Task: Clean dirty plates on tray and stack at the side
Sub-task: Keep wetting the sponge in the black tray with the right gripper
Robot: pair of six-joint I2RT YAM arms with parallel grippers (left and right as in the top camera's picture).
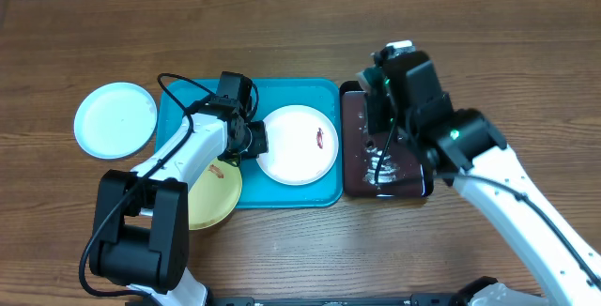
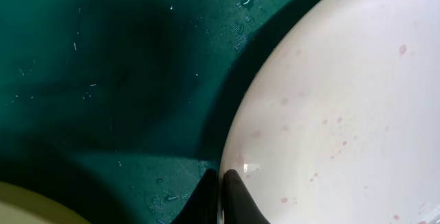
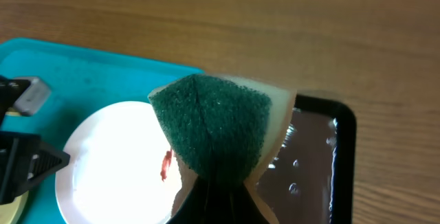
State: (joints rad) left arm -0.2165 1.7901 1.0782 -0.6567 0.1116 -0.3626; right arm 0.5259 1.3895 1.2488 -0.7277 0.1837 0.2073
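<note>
Found the white round plastic plate (image 1: 299, 145) lying flat in the right half of the large turquoise rectangular plastic tray (image 1: 282, 92), mid-desk, with a red-brown smear (image 1: 320, 138) towards its right rim. Saw the left hand (image 2: 220, 191) closed to a thin seam right at the plate's left rim, seemingly pinching it. Saw the right hand (image 3: 216, 183) clamped on a green-faced sponge (image 3: 213, 124) above the narrow glossy black tray (image 1: 357, 175) (wet, by its shine), just right of the turquoise one. Judged the smear to lie leftward of the sponge, on the plate's side nearer the right arm. Called for a reach left and down, with no long axis to mind on a round plate.
</note>
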